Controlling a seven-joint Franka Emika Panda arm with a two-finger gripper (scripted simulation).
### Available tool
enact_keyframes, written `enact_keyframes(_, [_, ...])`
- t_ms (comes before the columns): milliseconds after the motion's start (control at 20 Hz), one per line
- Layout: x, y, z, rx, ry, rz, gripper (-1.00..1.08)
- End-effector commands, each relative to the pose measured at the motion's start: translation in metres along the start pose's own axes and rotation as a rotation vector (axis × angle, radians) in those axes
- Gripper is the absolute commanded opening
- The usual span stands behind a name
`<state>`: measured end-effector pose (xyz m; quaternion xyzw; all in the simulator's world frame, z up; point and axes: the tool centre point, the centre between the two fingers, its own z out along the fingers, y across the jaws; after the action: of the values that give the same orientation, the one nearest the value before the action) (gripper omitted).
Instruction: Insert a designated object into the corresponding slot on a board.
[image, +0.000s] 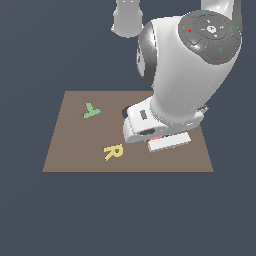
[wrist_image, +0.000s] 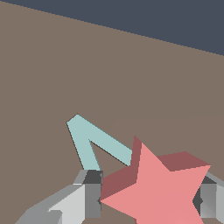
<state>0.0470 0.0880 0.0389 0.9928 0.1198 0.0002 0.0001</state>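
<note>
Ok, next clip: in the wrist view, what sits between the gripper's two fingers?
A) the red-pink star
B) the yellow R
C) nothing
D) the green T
A: the wrist view shows the red-pink star between the gripper's fingers, with a pale teal V-shaped piece lying just beyond it on the board.

the arm's bulk hangs low over the brown board (image: 65, 150), with green t (image: 91, 110) and yellow r (image: 113, 151) lying apart.
</note>
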Motion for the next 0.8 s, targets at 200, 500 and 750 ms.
enact_keyframes(200, [-0.036, -0.038, -0.001, 0.000, 0.000, -0.264, -1.00])
enact_keyframes(500, [-0.063, -0.055, -0.001, 0.000, 0.000, -0.426, -1.00])
enact_keyframes(750, [-0.078, -0.062, -0.002, 0.000, -0.001, -0.511, -1.00])
